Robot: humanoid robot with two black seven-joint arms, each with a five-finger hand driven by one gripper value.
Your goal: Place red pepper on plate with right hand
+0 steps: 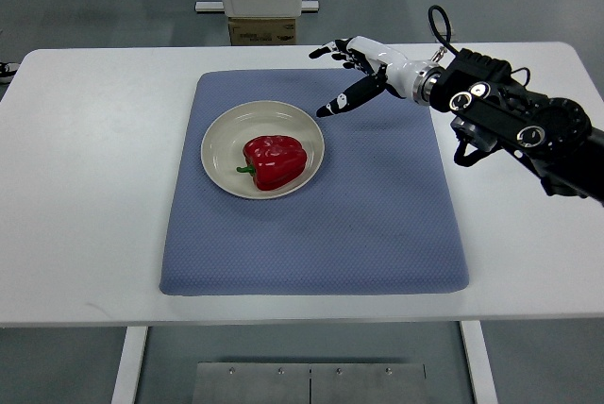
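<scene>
- Fingers (351,94) spread and relaxed, nothing held; thumb and forefinger tips fanned apart, the lowest tip hanging just past the plate rim at about 1 o'clock.
- Right hand (363,69) hovering over the blue mat (377,206), palm white, tips black, clear of everything beneath.
- Black forearm running off toward 3 o'clock, out over the worktop (85,168) and the picture's right edge.
- Red pepper (276,160) lying inside the cream plate (226,135), a touch toward 5 o'clock of centre, green stem pointing to 9 o'clock, sitting flat by the look of it.
- Plate well inside the mat, upper left of its middle; mat centred on the white worktop.
- Left arm nowhere in shot.
- Judging by the layout: placing looks finished, release made, only a clean exit left.
- To do that exit well: lift first, then draw away toward 2 or 3 o'clock, keeping that lowest fingertip above the rim so nothing clips the plate.
- Best kept wide open through the move; curling now risks snagging the rim or nudging the pepper.
- Slow and straight, no sweep across the plate, since a light plate on a soft mat would likely slide at a touch.
- Worth a last check that the pepper rests steady, not rocking toward the rim at 5 o'clock.
- Beyond the worktop at 12 o'clock, a white stand base and cardboard box (262,31) on the floor, out of play.
</scene>
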